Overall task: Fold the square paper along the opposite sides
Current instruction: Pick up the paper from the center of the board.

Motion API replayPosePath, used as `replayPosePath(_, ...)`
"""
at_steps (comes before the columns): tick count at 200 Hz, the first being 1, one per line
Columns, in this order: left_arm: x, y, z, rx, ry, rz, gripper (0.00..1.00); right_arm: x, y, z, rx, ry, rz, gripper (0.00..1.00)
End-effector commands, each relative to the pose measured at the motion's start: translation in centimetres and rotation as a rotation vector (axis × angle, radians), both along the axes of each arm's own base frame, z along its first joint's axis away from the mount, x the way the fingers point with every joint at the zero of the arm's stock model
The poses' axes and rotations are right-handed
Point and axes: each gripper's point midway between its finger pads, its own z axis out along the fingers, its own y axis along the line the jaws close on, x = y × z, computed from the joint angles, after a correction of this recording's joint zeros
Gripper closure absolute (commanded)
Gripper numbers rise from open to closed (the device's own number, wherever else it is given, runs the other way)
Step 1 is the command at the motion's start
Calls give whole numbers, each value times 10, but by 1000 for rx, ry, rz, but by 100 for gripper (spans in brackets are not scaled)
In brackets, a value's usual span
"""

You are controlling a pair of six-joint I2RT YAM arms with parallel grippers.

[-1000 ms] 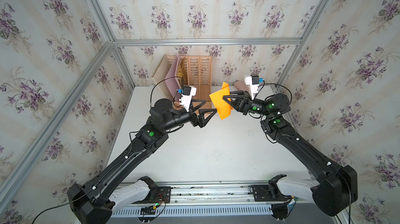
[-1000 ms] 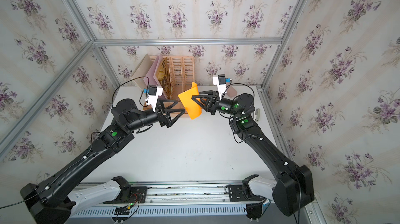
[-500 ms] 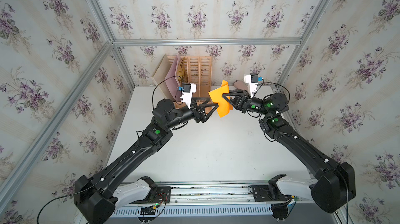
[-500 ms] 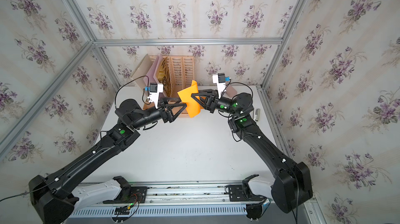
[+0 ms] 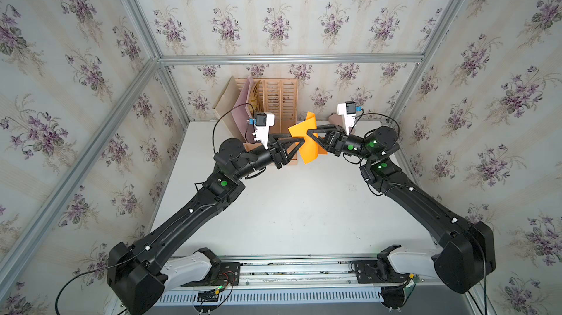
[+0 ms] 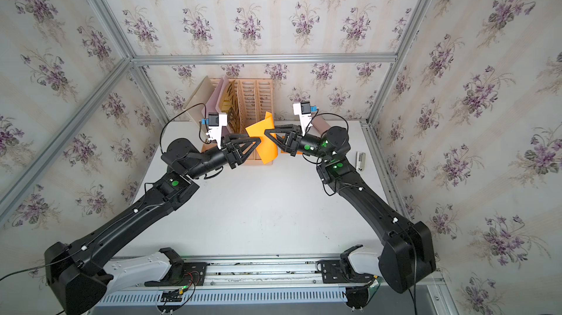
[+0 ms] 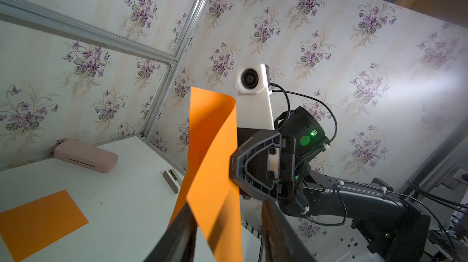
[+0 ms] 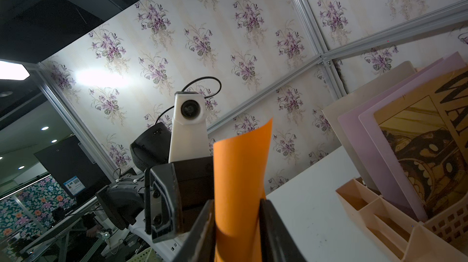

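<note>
- A white bench (image 5: 304,207) sits inside walls of purple-flowered wallpaper (image 5: 273,24) framed with metal bars (image 5: 289,58).
- A beige slatted rack (image 5: 279,97) stands against the back wall.
- Pink folders (image 5: 243,109), a cream board (image 5: 226,103) and a brown printed sheet (image 8: 417,147) lean in the rack.
- A pink case (image 7: 86,155) lies by the back wall.
- A small stapler (image 6: 360,160) lies near the bench edge.

Orange paper (image 5: 310,153), white table (image 5: 289,207), cream wallpaper (image 5: 273,9) with purple floral pattern, pale pink case (image 7: 86,155), beige rack (image 5: 279,97).
</note>
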Motion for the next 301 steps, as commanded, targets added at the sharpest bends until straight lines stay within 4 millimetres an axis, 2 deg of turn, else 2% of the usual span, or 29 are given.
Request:
replayPosePath(1,-2,3,15,-37,-46,5,59,0,0,5,10,-8,-5,67)
replayPosePath(60,1,2,11,-40,-38,9,68,0,1,6,14,-7,-8,67)
replayPosePath(203,5,5,13,-93,-48,36,76,-1,4,8,42,8,-4,67)
replayPosePath(261,5,5,13,-96,-45,30,89,-2,4,8,43,8,-4,68)
replayPosePath(283,5,5,12,-93,-41,32,100,-2,4,8,43,8,-3,67)
replayPosePath(301,6,5,12,-90,-35,36,100,-4,5,8,39,8,1,64)
